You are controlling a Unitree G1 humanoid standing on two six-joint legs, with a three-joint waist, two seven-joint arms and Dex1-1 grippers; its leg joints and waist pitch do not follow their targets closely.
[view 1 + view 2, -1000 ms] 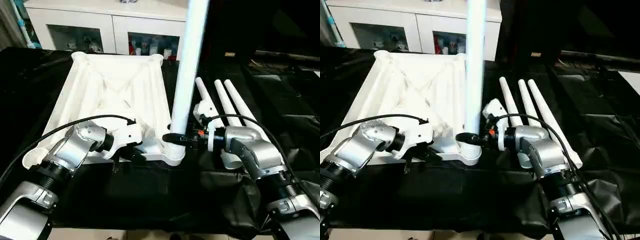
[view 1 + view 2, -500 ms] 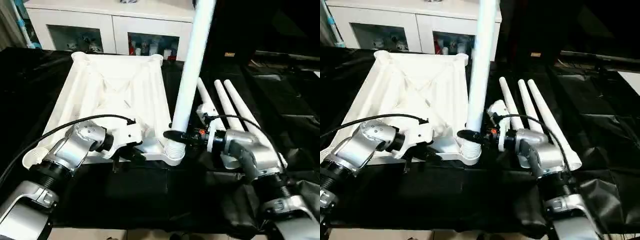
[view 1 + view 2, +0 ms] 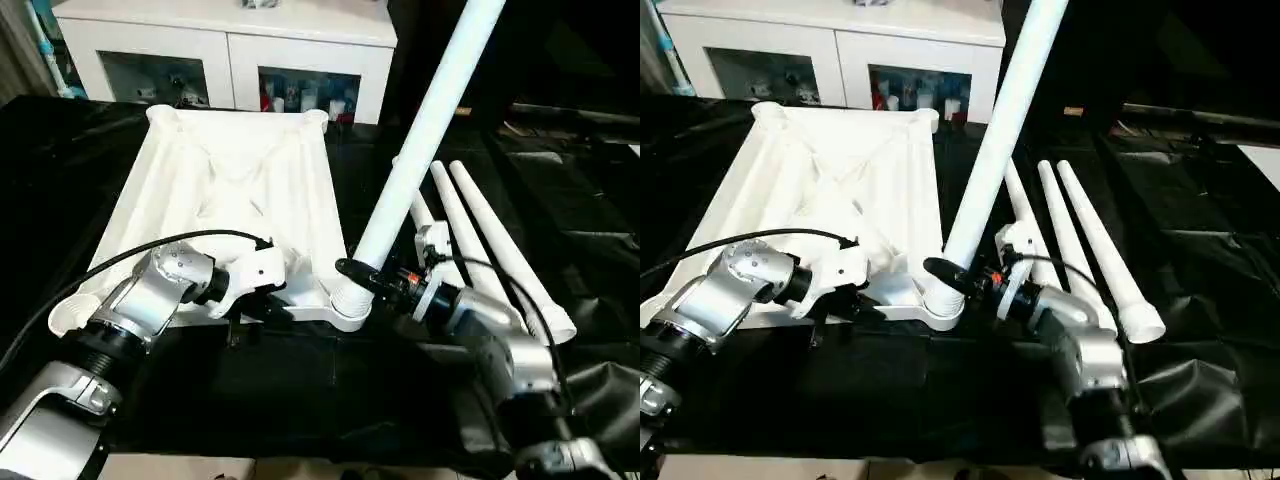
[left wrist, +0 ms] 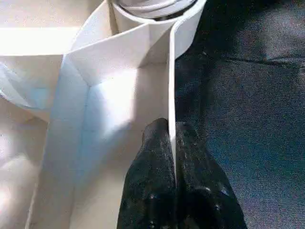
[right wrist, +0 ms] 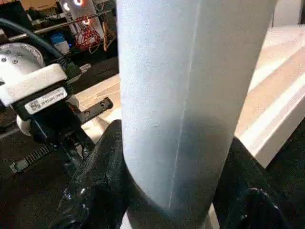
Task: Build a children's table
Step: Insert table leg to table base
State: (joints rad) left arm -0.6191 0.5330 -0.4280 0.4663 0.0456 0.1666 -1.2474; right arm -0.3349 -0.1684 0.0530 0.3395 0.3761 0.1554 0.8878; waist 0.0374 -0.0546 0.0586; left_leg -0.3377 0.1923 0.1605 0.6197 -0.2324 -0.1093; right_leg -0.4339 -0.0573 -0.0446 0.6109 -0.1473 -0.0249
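Nearest you, your left gripper (image 4: 172, 143) has not moved in the last second: jaws pinched together on the thin near rim of the upturned table top (image 3: 230, 190), which lies ribbed side up on the black-draped work table (image 3: 60, 180). Your right gripper (image 3: 358, 275) is clamped around the base of the leg (image 3: 425, 125), right at the near-right corner socket (image 3: 345, 305); the right wrist view shows the black fingers (image 5: 97, 188) wrapping the tube on both sides. What has changed: a second ago that leg stood nearly upright in the socket, now it leans well over to the right, top end swung away from the tabletop, and your right forearm has dropped lower. The foot still sits in the socket mouth, but I can't tell how deep. Judgement: the leg is not seated straight; at this tilt it will likely bind or lever out, so bring it back upright before you push down. Beyond the gripper, three spare legs (image 3: 495, 245) lie side by side on the cloth, untouched. Far back, the white cabinet (image 3: 225, 45).
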